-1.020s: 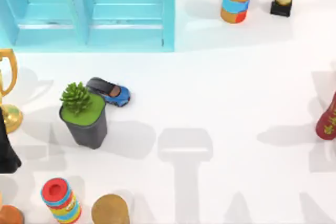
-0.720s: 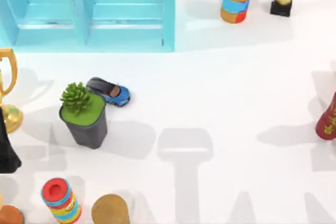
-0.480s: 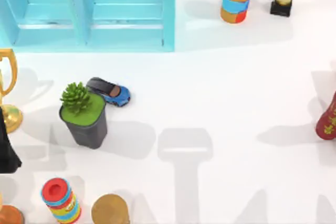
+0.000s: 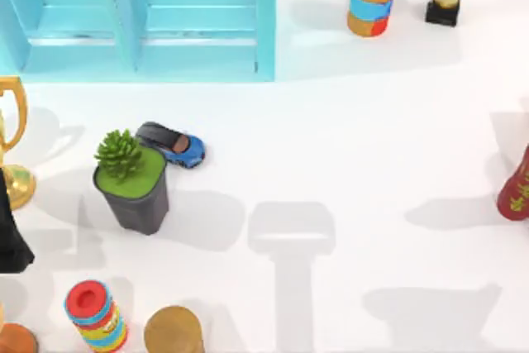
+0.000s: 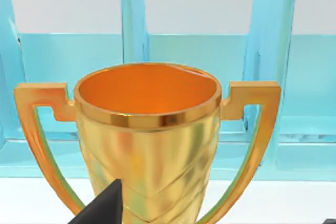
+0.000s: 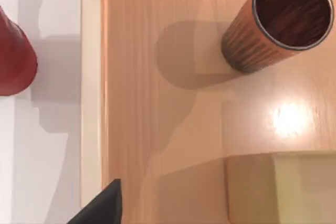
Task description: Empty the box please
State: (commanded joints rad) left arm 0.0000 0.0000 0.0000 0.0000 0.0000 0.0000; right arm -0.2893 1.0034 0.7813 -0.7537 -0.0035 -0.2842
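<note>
- Box (image 6: pixel 90 103): wooden floor w/ pale rim, directly below right gripper (image 6: pixel 102 205) in right wrist view. Its rim runs close by the gripper's dark tip.
- Inside box, ahead of right gripper: brown wooden cup (image 6: pixel 273 19), upright, mouth open to camera. Pale yellowish block (image 6: pixel 283 187) sits nearer the gripper, apart from the cup.
- Red bottle (image 6: pixel 13 56) stands outside the rim on the white table (image 6: pixel 47 129), on the far side of the rim from the cup.
- Right gripper state: can't tell, too little of it in view. Nothing seen held.
- Left gripper (image 5: pixel 102 208): faces gold trophy (image 5: pixel 147 129) close in front, approx level w/ the bowl's lower part. Turquoise shelf (image 5: pixel 273 77) stands behind the trophy.
- Left gripper state: can't tell either.
- Top view: left arm (image 4: pixel 8 237) is a dark shape at table's left edge, just beside the trophy's base.
</note>
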